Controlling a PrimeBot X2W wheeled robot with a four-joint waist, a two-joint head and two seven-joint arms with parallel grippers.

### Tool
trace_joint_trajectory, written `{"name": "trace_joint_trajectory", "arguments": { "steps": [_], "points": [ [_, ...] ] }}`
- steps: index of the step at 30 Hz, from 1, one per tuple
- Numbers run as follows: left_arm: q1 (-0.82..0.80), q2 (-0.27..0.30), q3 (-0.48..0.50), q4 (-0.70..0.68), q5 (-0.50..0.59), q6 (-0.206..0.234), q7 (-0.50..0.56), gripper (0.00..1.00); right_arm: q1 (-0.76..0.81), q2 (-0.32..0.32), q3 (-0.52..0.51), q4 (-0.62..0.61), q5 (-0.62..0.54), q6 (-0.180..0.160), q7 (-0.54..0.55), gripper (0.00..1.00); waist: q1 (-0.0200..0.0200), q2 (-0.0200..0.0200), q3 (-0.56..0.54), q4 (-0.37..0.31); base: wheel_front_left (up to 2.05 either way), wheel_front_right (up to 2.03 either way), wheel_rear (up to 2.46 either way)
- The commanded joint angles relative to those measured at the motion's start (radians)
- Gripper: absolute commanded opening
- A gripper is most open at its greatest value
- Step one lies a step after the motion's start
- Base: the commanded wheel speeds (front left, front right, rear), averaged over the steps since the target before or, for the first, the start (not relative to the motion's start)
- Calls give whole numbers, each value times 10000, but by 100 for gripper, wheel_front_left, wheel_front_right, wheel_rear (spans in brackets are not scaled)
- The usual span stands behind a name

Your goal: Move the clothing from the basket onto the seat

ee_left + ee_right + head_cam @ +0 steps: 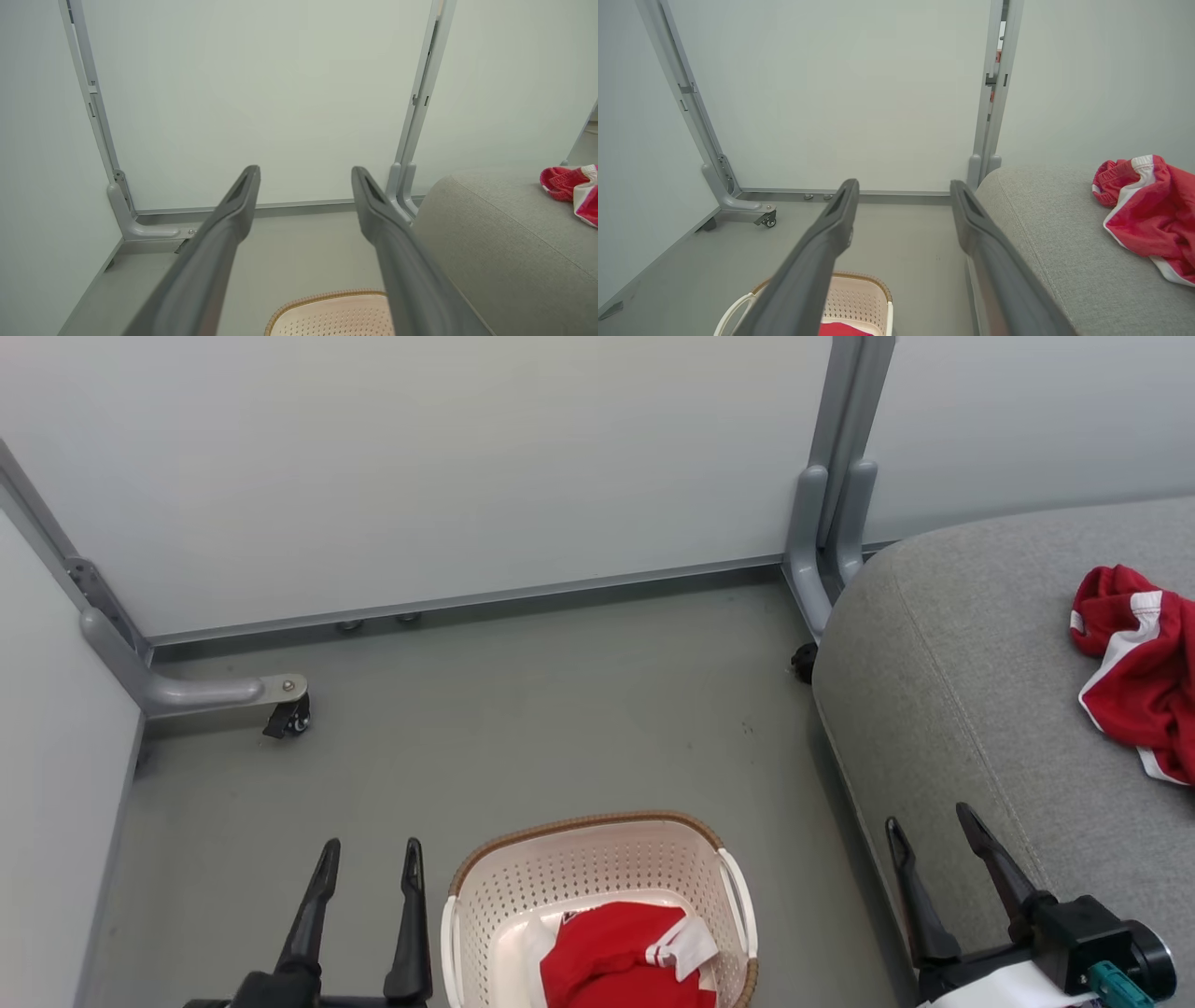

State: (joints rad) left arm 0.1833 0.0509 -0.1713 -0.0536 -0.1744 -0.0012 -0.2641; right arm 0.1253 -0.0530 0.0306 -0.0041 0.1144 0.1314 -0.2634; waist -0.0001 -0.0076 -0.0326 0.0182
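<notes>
Left gripper (371, 847) and right gripper (929, 817) stand spread, empty.
One red garment (611, 957) lies in the basket (579, 824), a second garment (1130, 663) on the seat (934, 663); recommend pinching a raised fold from directly above.

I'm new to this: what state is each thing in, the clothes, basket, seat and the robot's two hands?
Cream-white perforated plastic basket with brown rim: upright on the floor, one garment inside.
Red-and-white garment in the basket: crumpled, not held.
Light grey fabric seat: bears one garment.
Red-and-white garment on the seat: crumpled, lying loose.
Left hand: open, empty.
Right hand: open, empty.
</notes>
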Motion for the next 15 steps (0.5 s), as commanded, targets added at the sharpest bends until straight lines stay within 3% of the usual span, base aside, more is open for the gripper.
{"name": "trace_joint_trajectory", "arguments": {
  "steps": [1,7,15],
  "points": [
    [200,-6,5,108,189,-110,-2,100,188,-16,-19,34,-45,-14,-20,100,1,76,-216,9,0,0,0],
    [479,-7,10,372,361,-347,-4,100,314,3,89,103,-45,-14,-20,100,1,76,-397,-89,0,0,0],
    [434,-7,-62,494,322,-317,-4,100,282,10,95,97,-93,-14,-20,100,1,76,-494,-115,0,0,0]
  ]
}}
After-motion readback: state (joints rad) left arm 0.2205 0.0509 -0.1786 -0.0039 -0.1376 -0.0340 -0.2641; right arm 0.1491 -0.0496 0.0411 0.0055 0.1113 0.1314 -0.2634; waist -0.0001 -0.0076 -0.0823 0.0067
